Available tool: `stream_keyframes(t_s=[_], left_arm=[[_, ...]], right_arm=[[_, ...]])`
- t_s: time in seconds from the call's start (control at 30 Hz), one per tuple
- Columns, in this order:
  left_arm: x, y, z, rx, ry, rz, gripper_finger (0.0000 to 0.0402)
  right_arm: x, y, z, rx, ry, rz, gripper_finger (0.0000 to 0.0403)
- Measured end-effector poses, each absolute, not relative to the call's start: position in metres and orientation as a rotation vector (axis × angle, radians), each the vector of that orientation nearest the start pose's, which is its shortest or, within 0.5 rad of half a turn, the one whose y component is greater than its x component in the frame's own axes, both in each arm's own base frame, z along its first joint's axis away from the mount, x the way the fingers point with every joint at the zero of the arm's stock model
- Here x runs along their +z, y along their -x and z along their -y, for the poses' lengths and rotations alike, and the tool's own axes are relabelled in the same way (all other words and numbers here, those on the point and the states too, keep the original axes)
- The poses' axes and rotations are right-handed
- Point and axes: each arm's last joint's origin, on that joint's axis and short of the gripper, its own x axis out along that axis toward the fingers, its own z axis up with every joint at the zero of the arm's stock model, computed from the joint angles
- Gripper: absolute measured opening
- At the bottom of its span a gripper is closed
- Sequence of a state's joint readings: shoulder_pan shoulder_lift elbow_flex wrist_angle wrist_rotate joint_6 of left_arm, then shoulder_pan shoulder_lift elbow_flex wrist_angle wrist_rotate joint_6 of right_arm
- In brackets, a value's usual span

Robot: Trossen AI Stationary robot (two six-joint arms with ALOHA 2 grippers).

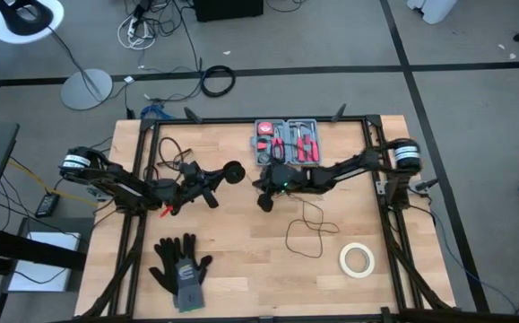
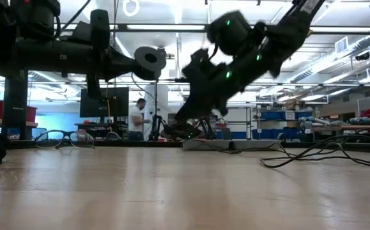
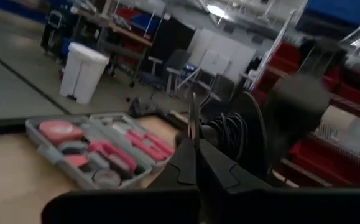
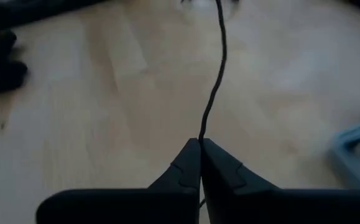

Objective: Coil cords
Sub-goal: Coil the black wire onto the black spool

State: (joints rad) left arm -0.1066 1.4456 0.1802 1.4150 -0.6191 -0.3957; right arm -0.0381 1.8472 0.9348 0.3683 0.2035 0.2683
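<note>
The right gripper (image 4: 199,144) pinches the thin black cord (image 4: 216,81) between clenched fingers near mid-table, just in front of the tool case (image 1: 286,141). The cord trails in loose loops over the wood toward the tape roll (image 1: 357,259). The left gripper (image 3: 195,142), fingers clenched, holds nothing above the table (image 1: 241,260). Gloves (image 1: 180,263) lie near the front edge.

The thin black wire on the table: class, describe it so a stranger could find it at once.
Start at the grey tool case at the table's far edge. Below it, the right gripper pinches the thin black wire, which loops loosely toward the white tape roll. It is a hair-thin open loop.
</note>
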Motion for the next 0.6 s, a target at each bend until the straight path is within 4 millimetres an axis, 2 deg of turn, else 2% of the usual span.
stream_keyframes(t_s=[0.23,0.37,0.6], left_arm=[[0.155,-0.209,0.005,0.535,0.434,0.168,0.0000],[0.153,-0.209,0.004,0.564,0.431,0.154,0.0000],[0.151,-0.209,0.004,0.569,0.442,0.139,0.0000]], right_arm=[[0.201,-0.357,0.015,-0.272,-0.185,-0.412,0.0002],[0.215,-0.353,0.009,-0.247,-0.158,-0.376,0.0001],[0.223,-0.356,0.007,-0.241,-0.113,-0.344,0.0001]])
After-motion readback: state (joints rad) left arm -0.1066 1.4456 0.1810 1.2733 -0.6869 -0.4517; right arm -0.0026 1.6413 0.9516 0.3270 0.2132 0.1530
